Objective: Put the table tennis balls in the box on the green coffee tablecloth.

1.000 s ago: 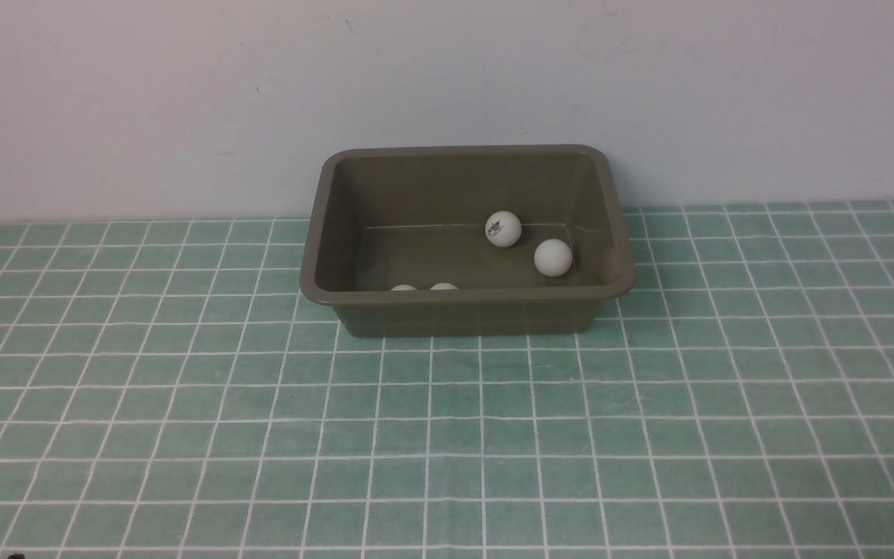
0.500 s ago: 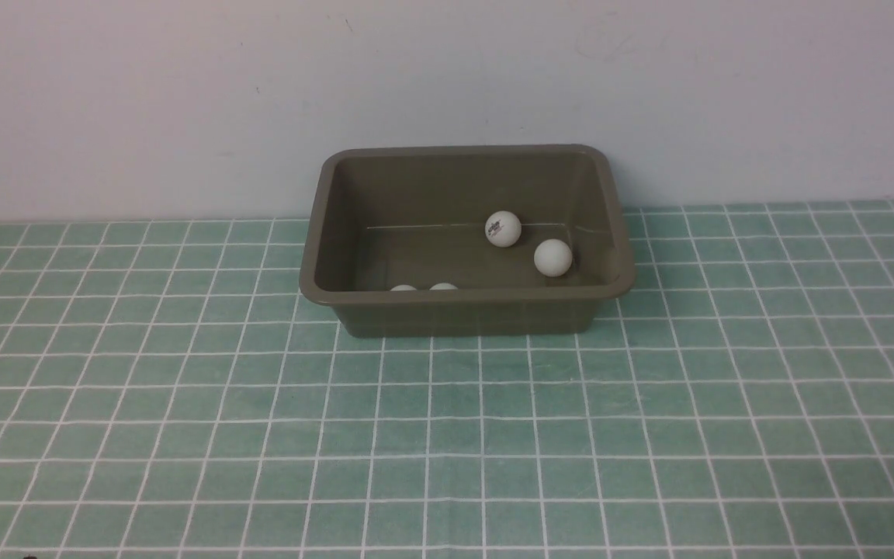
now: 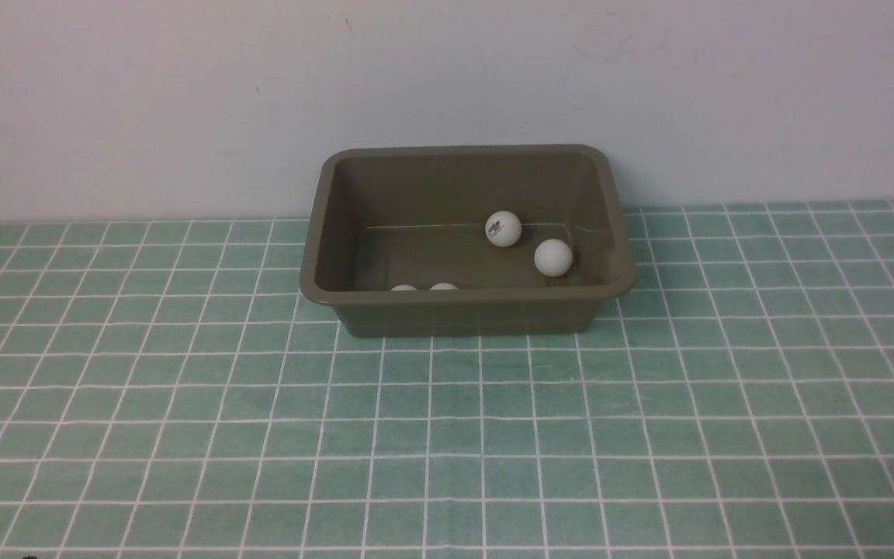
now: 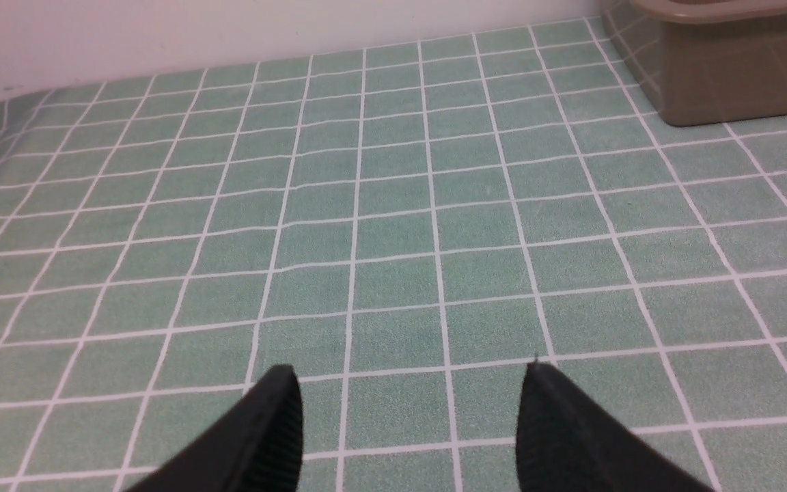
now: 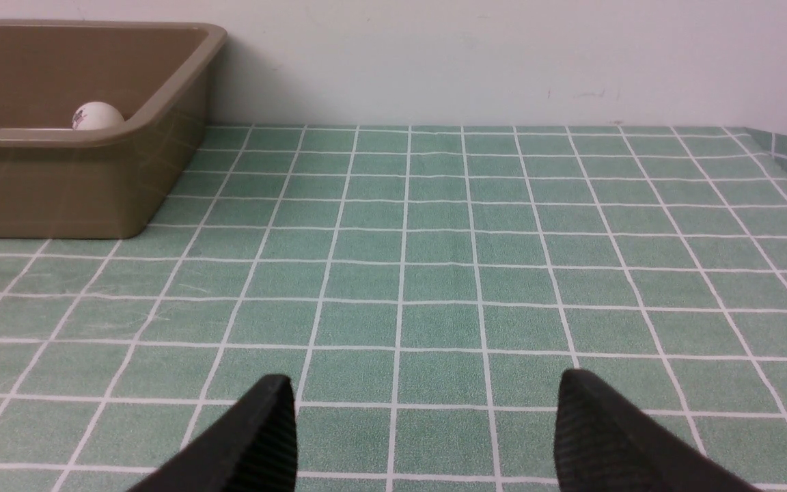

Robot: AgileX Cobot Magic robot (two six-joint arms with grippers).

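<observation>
Nothing has moved since the earlier frame that we can see. Our box point(image 3: 466, 241) sits on the green coffee tablecloth point(image 3: 447, 435) at 12 o'clock, against the wall point(image 3: 183, 101). Four table tennis balls show inside it: one point(image 3: 504, 229) near the middle, one point(image 3: 553, 258) toward 3 o'clock, two point(image 3: 424, 287) peeking over the near rim. Our left pincer point(image 4: 410, 427) and right pincer point(image 5: 424, 430) both hang spread and empty above bare cloth.
</observation>
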